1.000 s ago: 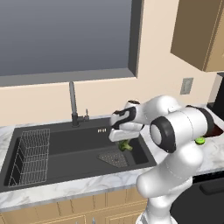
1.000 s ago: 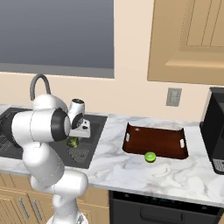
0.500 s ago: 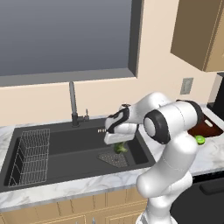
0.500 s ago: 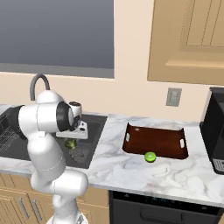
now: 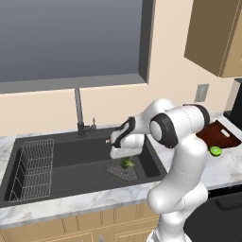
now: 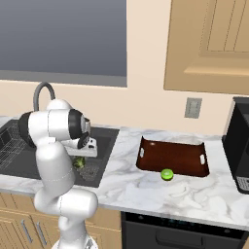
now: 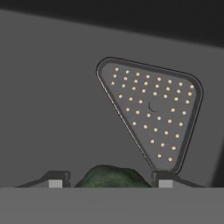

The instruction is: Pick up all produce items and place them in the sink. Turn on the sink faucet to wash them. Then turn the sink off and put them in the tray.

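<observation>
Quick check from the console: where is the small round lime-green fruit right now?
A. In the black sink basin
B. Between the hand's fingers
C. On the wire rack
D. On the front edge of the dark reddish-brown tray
D: the small round lime-green fruit sits on the front edge of the flat dark reddish-brown tray on the marble counter, well away from the matte black sink basin, where the hand hangs over the dark green broccoli floret.
</observation>
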Controlling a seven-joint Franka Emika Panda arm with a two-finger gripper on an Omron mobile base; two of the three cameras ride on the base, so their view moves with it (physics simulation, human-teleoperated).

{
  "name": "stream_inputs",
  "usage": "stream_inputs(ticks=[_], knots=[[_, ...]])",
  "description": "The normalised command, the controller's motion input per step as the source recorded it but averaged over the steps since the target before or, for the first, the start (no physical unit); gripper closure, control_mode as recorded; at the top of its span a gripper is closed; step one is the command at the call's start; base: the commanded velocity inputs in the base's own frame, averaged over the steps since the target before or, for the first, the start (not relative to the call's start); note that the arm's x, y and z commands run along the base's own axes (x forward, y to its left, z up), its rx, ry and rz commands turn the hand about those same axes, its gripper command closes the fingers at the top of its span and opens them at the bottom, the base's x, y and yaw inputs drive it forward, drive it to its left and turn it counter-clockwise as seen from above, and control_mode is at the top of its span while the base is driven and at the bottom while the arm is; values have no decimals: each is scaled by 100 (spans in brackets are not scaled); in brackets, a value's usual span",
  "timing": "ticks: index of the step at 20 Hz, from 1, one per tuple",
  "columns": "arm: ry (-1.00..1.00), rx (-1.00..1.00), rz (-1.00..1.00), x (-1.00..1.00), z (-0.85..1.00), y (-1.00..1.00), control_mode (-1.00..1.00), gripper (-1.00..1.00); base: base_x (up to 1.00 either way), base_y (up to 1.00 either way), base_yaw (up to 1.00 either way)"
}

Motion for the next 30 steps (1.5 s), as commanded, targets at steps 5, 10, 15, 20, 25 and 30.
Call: stream_inputs(ticks=[5,10,15,20,25,30], knots=[[0,-1,0,11,-29,15,-100,100,0,0,0],[-3,-2,0,10,-26,16,-100,100,0,0,0],[-5,-2,0,11,-25,13,-100,100,0,0,0],[-5,-2,0,9,-28,8,-100,100,0,0,0],[-4,-1,0,12,-28,9,-100,100,0,0,0],[-2,0,0,7,-21,12,-100,100,0,0,0]])
